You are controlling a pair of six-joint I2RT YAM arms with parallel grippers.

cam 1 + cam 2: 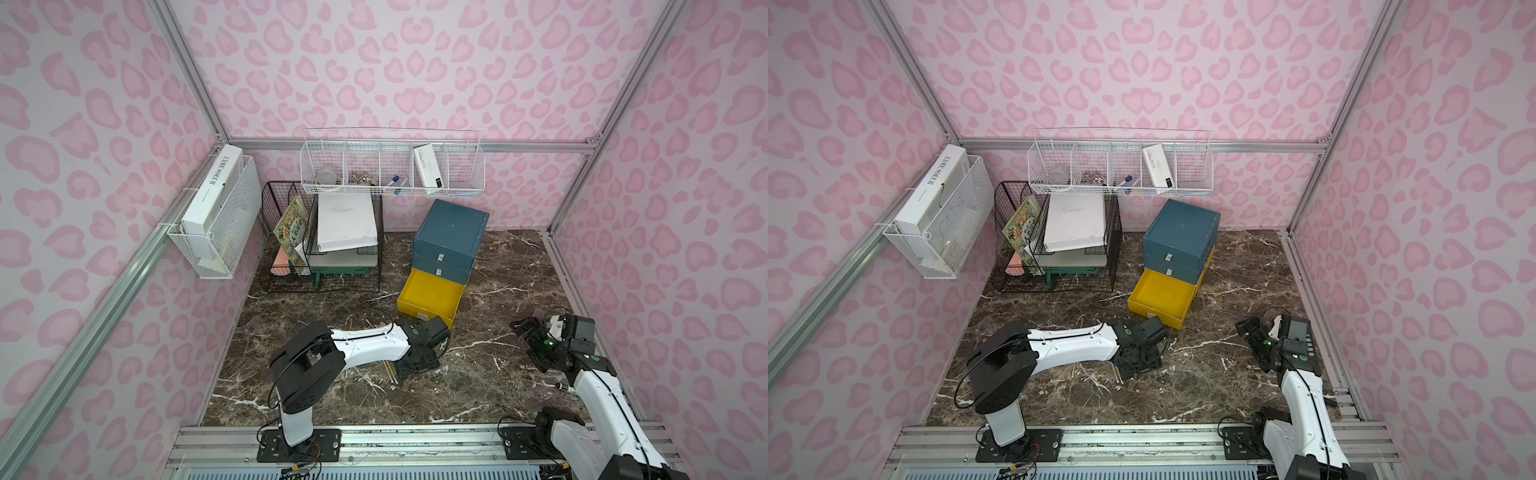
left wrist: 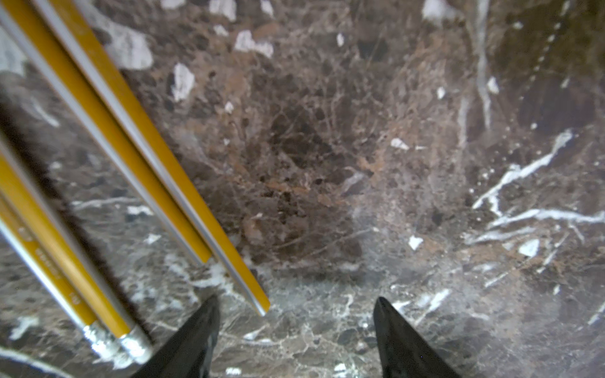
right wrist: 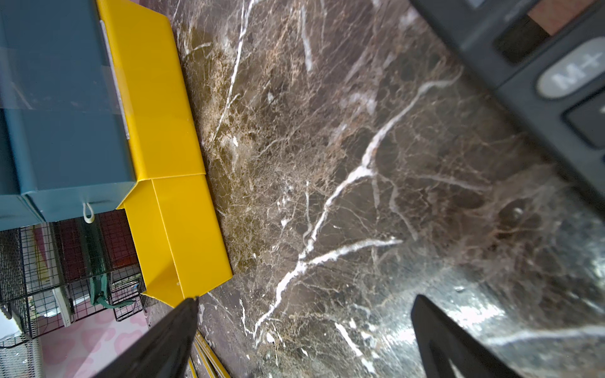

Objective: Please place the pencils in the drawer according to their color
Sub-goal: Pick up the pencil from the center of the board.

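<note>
Dark brown marble tabletop point(image 1: 478, 374).
A teal drawer cabinet point(image 1: 451, 232), its yellow bottom drawer pulled out, and a black wire rack point(image 1: 332, 282) stand on it; yellow pencils point(image 2: 157, 153) lie loose.

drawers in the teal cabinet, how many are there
3, stacked: top teal drawer shut, middle teal drawer shut under it, yellow drawer at the bottom pulled open. None seem hidden.

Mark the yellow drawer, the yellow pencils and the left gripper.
yellow drawer point(image 1: 430, 291): a top view, bare inner floor.
yellow pencils point(image 2: 154, 144): left wrist view, shaft of one pencil.
left gripper point(image 2: 295, 297): left wrist view, midway between fingertips.
</note>
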